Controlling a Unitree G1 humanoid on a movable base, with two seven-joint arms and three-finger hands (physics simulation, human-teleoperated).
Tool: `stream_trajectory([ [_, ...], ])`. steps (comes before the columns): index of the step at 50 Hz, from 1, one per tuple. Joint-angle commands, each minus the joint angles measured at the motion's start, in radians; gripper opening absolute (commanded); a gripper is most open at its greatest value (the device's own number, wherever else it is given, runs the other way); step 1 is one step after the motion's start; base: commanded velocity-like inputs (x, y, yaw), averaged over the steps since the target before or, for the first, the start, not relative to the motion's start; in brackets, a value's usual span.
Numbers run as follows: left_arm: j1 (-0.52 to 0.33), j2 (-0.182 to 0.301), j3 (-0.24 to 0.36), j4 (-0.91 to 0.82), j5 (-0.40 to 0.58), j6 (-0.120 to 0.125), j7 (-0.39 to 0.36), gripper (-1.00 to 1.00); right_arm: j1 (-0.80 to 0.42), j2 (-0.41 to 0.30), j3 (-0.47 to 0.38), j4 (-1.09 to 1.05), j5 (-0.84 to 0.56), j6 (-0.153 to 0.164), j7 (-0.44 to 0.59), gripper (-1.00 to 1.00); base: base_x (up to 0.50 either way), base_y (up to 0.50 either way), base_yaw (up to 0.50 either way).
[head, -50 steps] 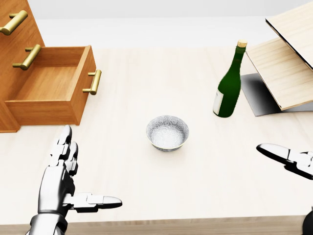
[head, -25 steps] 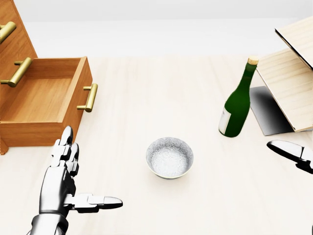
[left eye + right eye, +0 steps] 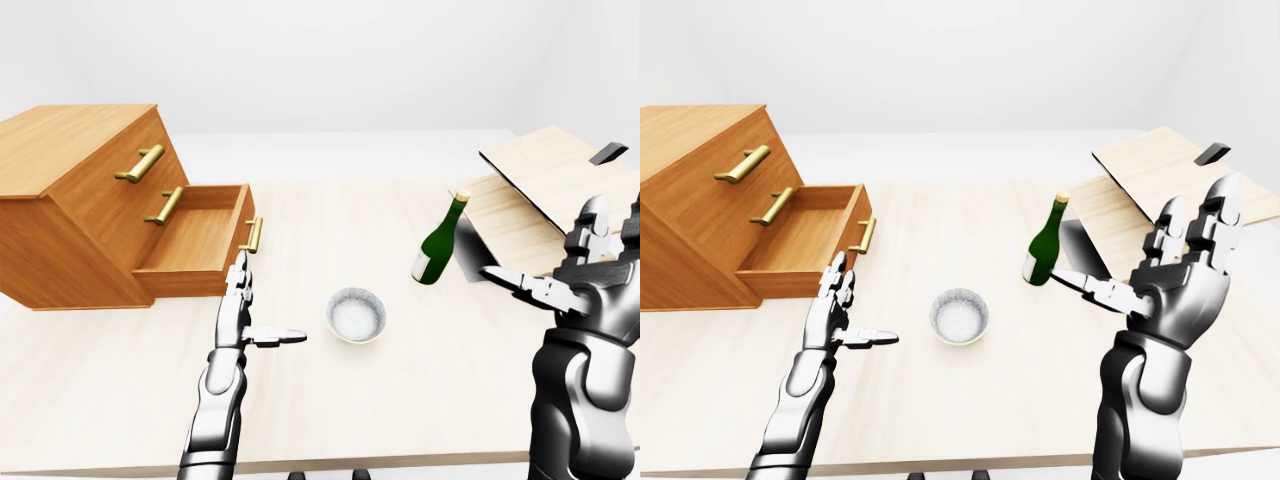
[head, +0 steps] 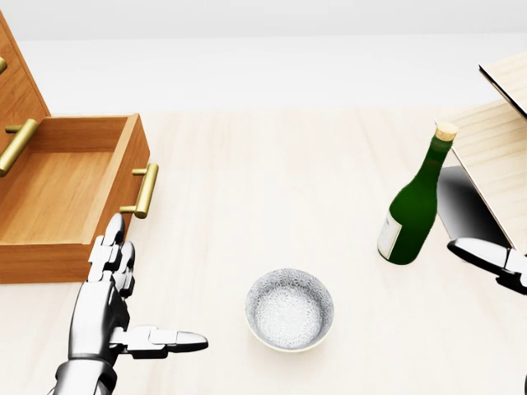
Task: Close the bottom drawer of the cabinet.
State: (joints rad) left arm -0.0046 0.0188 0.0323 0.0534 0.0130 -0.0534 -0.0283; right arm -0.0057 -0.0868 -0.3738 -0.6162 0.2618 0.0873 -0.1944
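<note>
A wooden cabinet point(image 3: 70, 200) stands at the left of the table. Its bottom drawer point(image 4: 58, 185) is pulled out, showing a bare wooden inside, with a brass handle point(image 4: 145, 191) on its face. My left hand point(image 4: 140, 288) is open, fingers straight and thumb out to the right. It hovers just below the drawer's lower right corner and touches nothing. My right hand point(image 3: 1160, 260) is open with spread fingers at the right, near the bottle and holding nothing. Two upper drawers with brass handles point(image 3: 140, 163) are shut.
A speckled white bowl point(image 4: 290, 309) sits mid-table, right of my left hand. A green corked bottle point(image 4: 413, 202) stands upright further right. Slanted light wooden boards point(image 3: 540, 190) lie at the far right. The pale table point(image 4: 272, 156) stretches past the drawer.
The whole head view has shifted: cabinet, bowl and bottle slide down the picture and look larger, so the camera has moved. The drawer stays open; both hands keep their pose.
</note>
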Motion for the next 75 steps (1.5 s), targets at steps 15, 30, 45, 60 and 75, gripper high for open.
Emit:
stream_trajectory([
  [15, -0.296, 0.027, 0.023, 0.337, -0.008, -0.034, 0.041, 1.00, 0.013, 0.006, 0.001, -0.003, 0.024, 0.000, 0.005, 1.00, 0.00, 0.00, 0.00],
  [30, -0.620, 0.093, 0.052, 0.885, -0.002, -0.034, 0.082, 1.00, 0.011, 0.006, 0.009, -0.005, 0.018, 0.000, 0.013, 1.00, 0.00, 0.00, 0.00],
  [45, -0.733, 0.136, 0.088, 1.126, -0.048, -0.034, 0.050, 1.00, 0.007, 0.008, 0.024, 0.010, 0.004, 0.000, 0.023, 1.00, 0.00, 0.00, 0.00],
  [60, -0.777, 0.242, 0.172, 1.204, -0.150, -0.034, 0.262, 1.00, 0.014, 0.014, 0.036, 0.031, -0.009, 0.000, 0.035, 1.00, 0.00, 0.00, 0.00],
  [75, -0.786, 0.274, 0.182, 1.211, -0.191, -0.034, 0.307, 1.00, 0.009, 0.012, 0.033, 0.024, -0.006, 0.000, 0.032, 1.00, 0.00, 0.00, 0.00],
])
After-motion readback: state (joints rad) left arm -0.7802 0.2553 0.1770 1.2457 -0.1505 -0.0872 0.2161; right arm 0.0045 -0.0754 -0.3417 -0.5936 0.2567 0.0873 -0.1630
